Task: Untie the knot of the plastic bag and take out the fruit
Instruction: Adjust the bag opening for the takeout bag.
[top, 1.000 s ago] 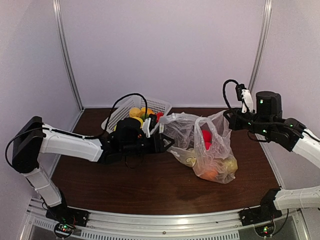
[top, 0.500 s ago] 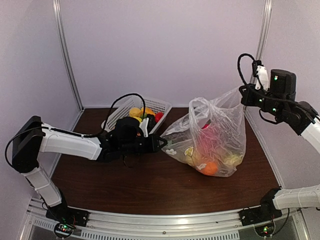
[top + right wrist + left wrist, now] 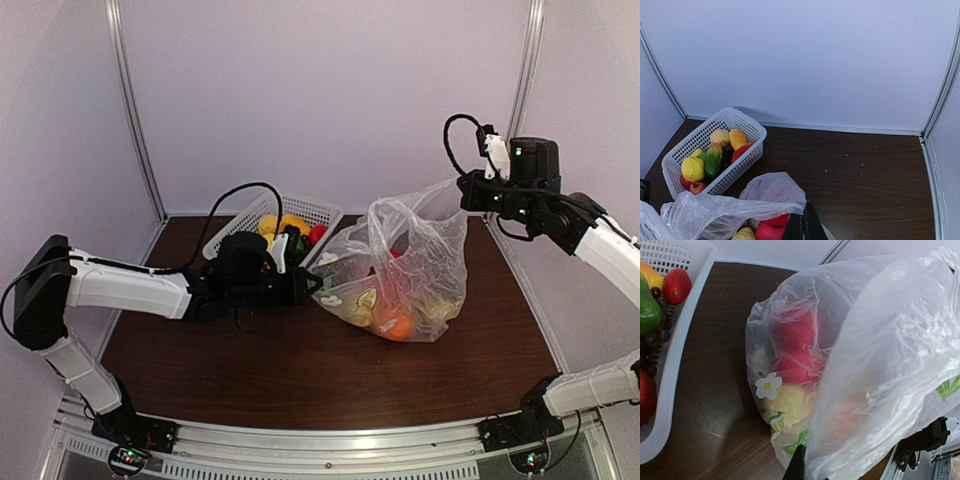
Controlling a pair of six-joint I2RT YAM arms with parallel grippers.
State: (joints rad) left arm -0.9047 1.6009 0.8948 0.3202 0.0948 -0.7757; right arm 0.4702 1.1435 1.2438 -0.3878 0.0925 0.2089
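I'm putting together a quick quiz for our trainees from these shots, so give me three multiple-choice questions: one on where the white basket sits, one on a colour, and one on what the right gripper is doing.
1. Where on the table is the white basket?
A. back left
B. front right corner
C. centre front

2. What colour is the flower printed on the plastic bag?
A. blue with a red centre
B. white with a yellow centre
C. all pink

3. What state is the right gripper in?
A. open over the basket
B. lying flat on the table
C. shut on the bag's film, up above the table

Answers:
1 A: the top view shows it at the rear left of the table.
2 B: the left wrist view shows white petals around a yellow centre.
3 C: its fingers are closed on the film, and the bag's top corner rises to it.
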